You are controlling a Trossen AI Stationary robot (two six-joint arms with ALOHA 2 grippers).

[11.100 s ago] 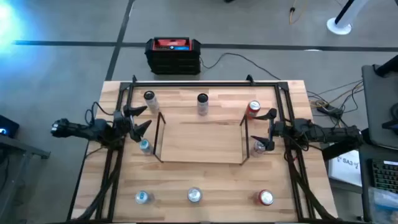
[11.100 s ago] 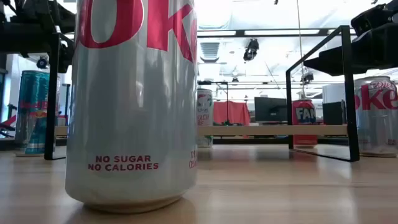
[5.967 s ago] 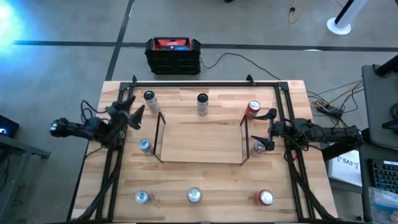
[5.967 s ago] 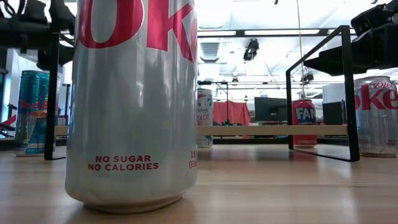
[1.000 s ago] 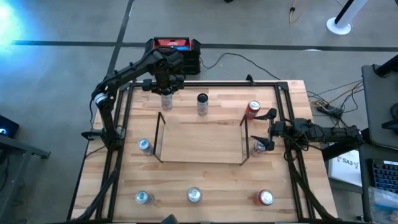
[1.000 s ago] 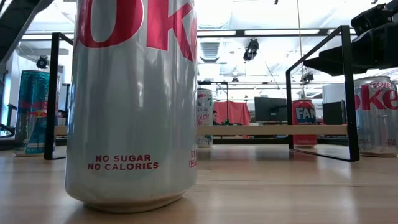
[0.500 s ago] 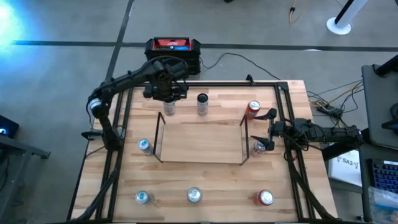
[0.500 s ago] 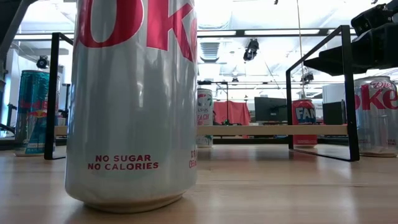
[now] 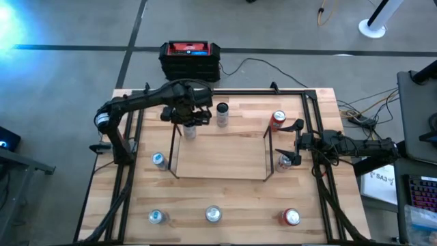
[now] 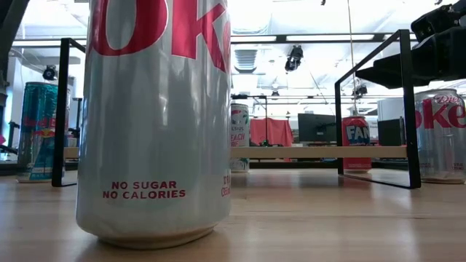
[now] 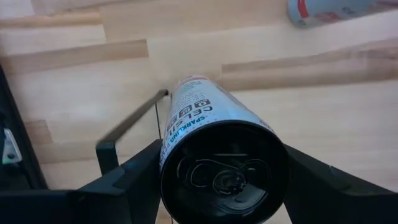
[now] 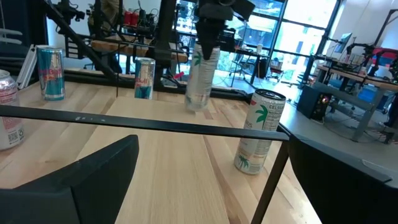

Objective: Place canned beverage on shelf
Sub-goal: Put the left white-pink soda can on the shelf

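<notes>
Silver aluminium fills the low view: a big Coke can [image 10: 154,120] stands at the tabletop's [image 9: 225,198] near edge, lettered "NO SUGAR NO CALORIES". Along that same near edge sit two more cans, a blue one toward the left corner [image 9: 156,216] and a red one toward the right [image 9: 291,217].

Farther in lies the shelf [image 9: 220,152], its wood deck bare between the black end frames. My right end effector [image 9: 293,143] waits by the shelf's right end with its fingers spread wide and nothing in them; a silver can [image 9: 284,162] stands just beside it.

My left end effector [image 9: 190,117] is the one at work. It is clamped across a tall slim can [image 11: 214,140], holding it upright above the shelf's far left corner, clear of the deck. On its side I can read part of "SPARKLING"; the rest is too oblique to make out.

I judge this the carrying step, with the can lifted and brought over the rack. Next I would need to lower it straight until its base sits flat on the deck inside the end frame, then open.

Beyond, near the far edge, stand a white palm-printed can [image 9: 222,113] and a red one [image 9: 277,120].
</notes>
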